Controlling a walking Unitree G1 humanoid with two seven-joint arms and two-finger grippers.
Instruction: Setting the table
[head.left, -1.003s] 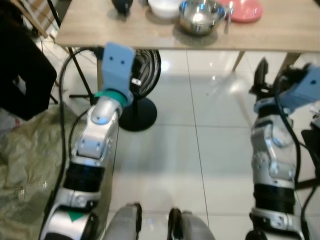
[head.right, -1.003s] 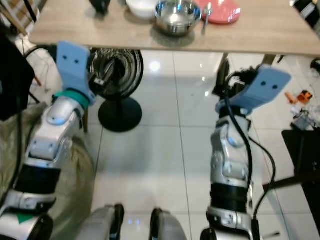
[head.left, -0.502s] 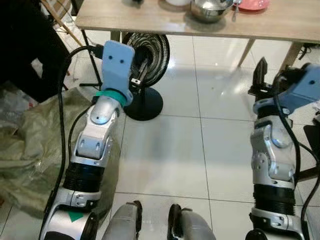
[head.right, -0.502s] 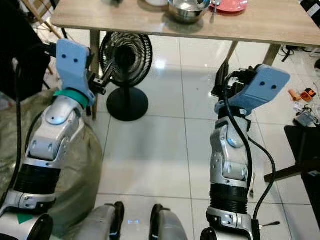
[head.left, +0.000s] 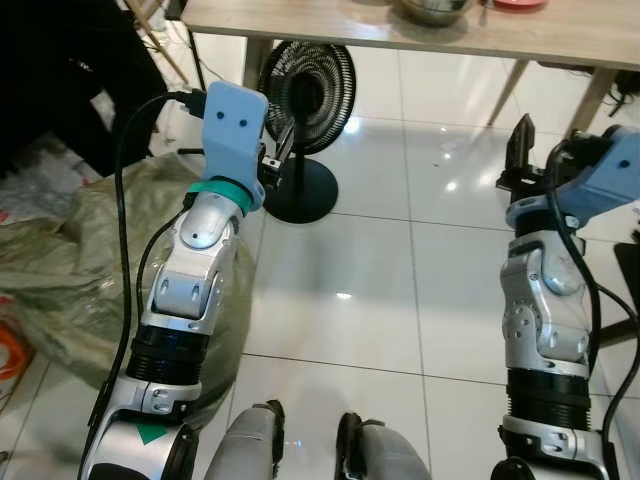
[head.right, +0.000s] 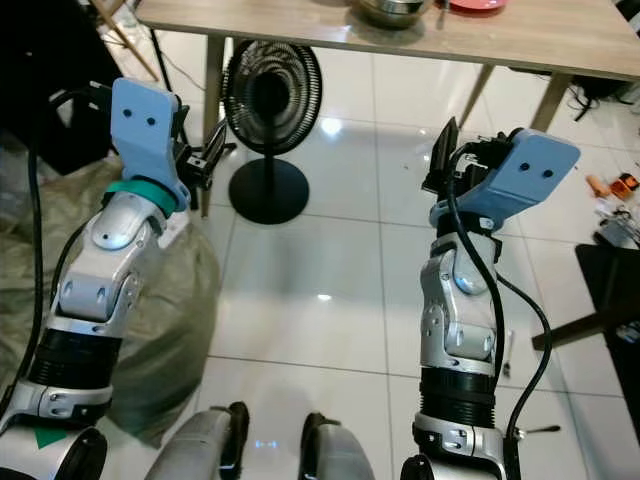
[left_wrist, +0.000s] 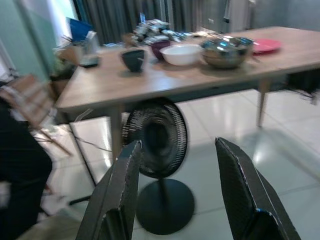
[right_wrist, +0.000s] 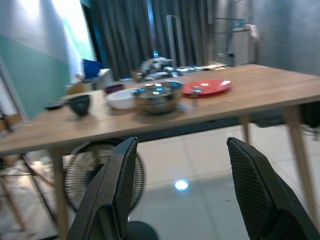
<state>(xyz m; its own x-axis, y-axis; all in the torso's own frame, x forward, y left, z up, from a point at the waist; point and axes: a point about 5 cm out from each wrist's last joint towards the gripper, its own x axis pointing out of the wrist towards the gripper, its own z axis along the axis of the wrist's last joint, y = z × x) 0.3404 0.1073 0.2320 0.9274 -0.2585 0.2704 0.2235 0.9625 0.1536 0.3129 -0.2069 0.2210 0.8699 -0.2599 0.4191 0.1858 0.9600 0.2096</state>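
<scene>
The wooden table (head.left: 330, 22) stands ahead of me, at the top edge of the head views. On it, seen from the left wrist, are a steel bowl (left_wrist: 223, 51), a white bowl (left_wrist: 181, 54), a red plate (left_wrist: 265, 46), a dark cup (left_wrist: 133, 59) and a purple bowl (left_wrist: 160, 47). My left gripper (left_wrist: 178, 144) is raised in front of me, open and empty, pointing at the table from well short of it. My right gripper (right_wrist: 183, 142) is held up the same way, open, with nothing between its fingers.
A black floor fan (head.left: 300, 110) stands under the table's left end, just past the left gripper. A grey-green sack (head.left: 60, 250) lies on the floor at my left, with something dark (head.left: 70, 70) above it. Table legs (head.left: 600, 95) stand ahead right. White tiles stretch between.
The whole view has shifted: the table has slid toward the top edge and more floor shows, so I have backed away from it. Both arms keep the same raised pose.
</scene>
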